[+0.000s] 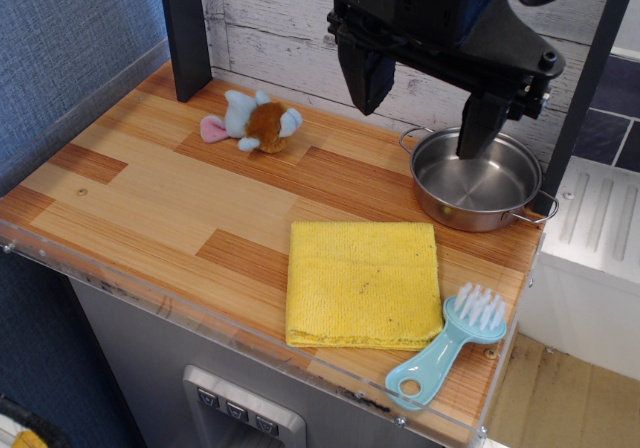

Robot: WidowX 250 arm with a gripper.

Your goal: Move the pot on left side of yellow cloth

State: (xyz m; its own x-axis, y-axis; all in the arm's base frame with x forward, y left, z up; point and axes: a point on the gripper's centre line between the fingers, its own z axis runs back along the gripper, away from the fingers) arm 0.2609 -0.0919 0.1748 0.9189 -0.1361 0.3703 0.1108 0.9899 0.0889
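Observation:
The pot [478, 183] is a shallow shiny steel pan with two wire loop handles, at the back right of the wooden tabletop. The yellow cloth [362, 283] lies flat just in front of it, towards the table's front edge. My black gripper [425, 108] hangs over the pot's back left rim with its jaws wide apart and nothing between them. Its right finger [480, 128] points down over the pot's inside. Its left finger [365, 78] is off to the left of the pot.
A light-blue brush [450, 343] lies at the cloth's right front corner. A small plush toy [252, 121] lies at the back left. A dark post [185, 28] stands at the back left. The table's left half is otherwise bare wood [150, 198].

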